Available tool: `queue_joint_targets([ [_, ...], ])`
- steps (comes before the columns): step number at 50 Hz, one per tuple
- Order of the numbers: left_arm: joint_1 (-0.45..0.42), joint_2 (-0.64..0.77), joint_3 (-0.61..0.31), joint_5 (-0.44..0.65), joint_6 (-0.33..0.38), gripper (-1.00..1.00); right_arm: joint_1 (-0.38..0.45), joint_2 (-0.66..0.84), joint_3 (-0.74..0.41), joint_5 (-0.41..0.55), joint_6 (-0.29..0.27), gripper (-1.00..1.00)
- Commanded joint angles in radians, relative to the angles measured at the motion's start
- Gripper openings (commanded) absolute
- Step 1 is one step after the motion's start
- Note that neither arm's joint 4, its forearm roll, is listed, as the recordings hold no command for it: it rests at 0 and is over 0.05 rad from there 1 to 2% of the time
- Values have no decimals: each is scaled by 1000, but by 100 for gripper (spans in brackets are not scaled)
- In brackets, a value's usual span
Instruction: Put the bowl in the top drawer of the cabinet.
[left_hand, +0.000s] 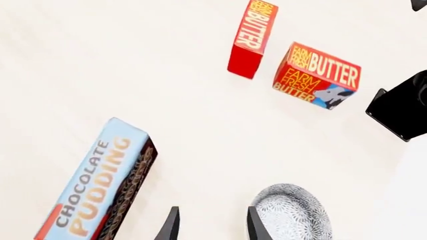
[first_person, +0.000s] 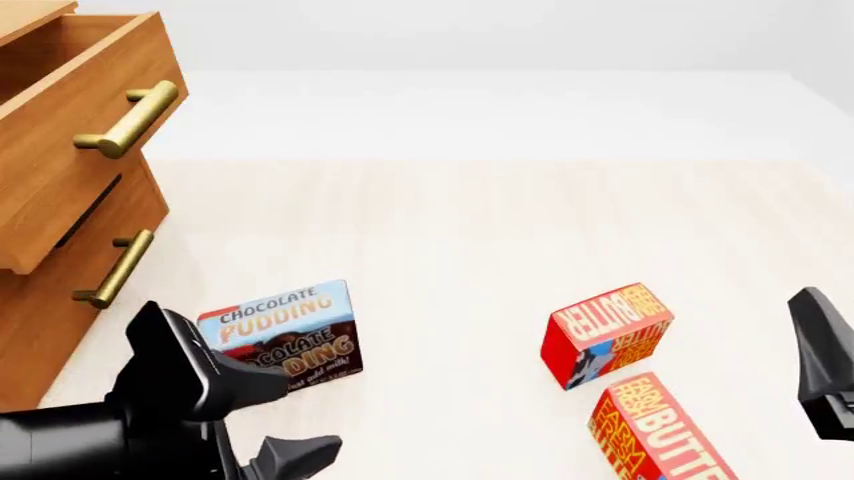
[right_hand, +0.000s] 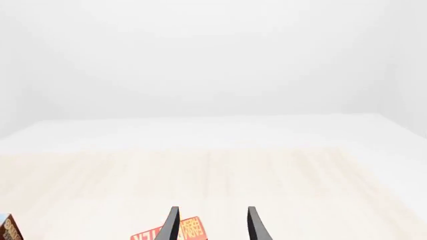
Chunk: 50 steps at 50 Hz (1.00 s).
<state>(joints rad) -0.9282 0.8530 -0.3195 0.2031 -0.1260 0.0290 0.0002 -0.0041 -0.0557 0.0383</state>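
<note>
Bowl beside left end effector fingertip; jaws apart.

In the front view the bowl is hidden altogether; only the left wrist view shows it, cut off by the frame edge. The cabinet runs out of the front view at nine o'clock, its top drawer only partly seen. The left pincer shows just its fingertips. The right pincer likewise, with a butter box behind it clipped. The chocolate pudding box is partly covered by the left arm.
</note>
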Motion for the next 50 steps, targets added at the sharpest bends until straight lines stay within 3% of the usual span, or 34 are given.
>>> queue_joint_targets([
  [1, -33, 53, 14, -45, -29, 100, 0, 0, 0, -1, 0, 100],
  [31, -136, 271, 58, -262, -127, 100, -4, 0, 0, -1, 1, 100],
  [50, -170, 332, 74, -335, -172, 100, -4, 0, 0, 1, 1, 100],
])
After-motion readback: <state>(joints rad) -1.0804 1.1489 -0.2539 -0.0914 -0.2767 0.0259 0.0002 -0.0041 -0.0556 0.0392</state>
